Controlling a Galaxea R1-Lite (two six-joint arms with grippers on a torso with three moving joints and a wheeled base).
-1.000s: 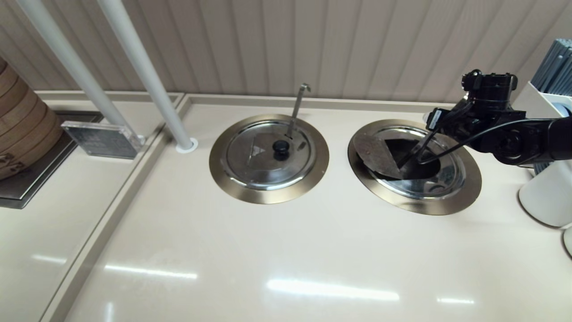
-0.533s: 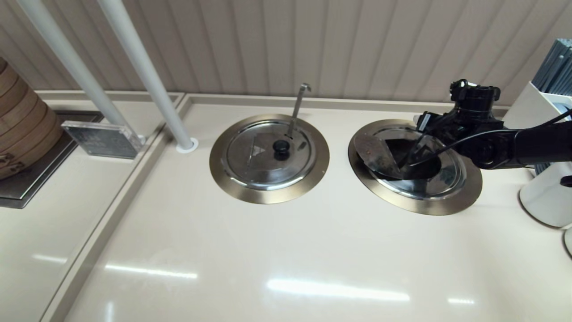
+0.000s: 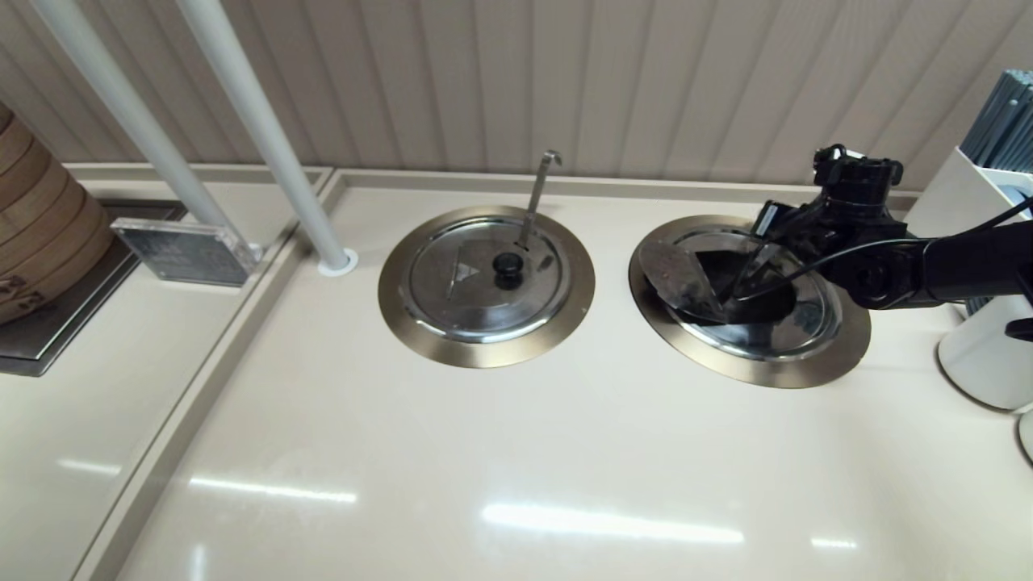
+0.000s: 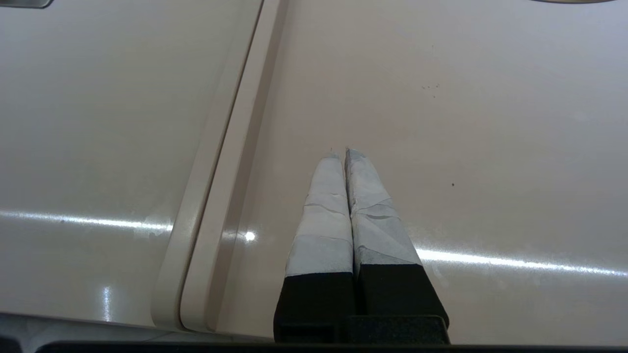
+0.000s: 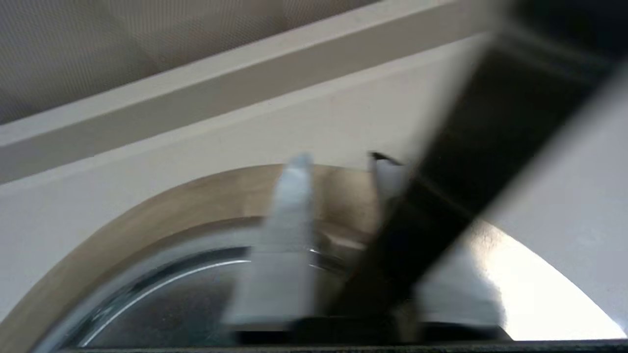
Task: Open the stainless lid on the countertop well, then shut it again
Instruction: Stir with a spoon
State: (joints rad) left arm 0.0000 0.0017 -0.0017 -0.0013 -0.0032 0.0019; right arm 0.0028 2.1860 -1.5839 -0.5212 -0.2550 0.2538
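Note:
The countertop well (image 3: 843, 355) with its bronze ring lies at the right. Its stainless lid (image 3: 676, 274) stands partly raised: a dull grey section tilts up on the left over a dark opening, and the rest (image 3: 807, 319) lies flat. A dark straight ladle handle (image 3: 749, 276) slants out of the opening. My right gripper (image 3: 773, 230) hovers over the well's far side, open, with the bronze ring (image 5: 186, 206) showing between its fingers (image 5: 289, 206). A dark bar (image 5: 466, 162) crosses beside one finger. The lid's knob is hidden. My left gripper (image 4: 342, 153) is shut over bare counter.
The twin lid (image 3: 484, 278) with black knob (image 3: 507, 266) and hook-tipped ladle handle (image 3: 539, 190) sits closed at centre. A white pole (image 3: 266, 137) stands left of it. A white container (image 3: 989, 347) stands right of the well. Bamboo steamers (image 3: 40, 234) are at far left.
My right arm has swung so the wrist sits further left and a little farther from the back wall. The raised lid section has kept about the same tilt. The left arm has not moved.

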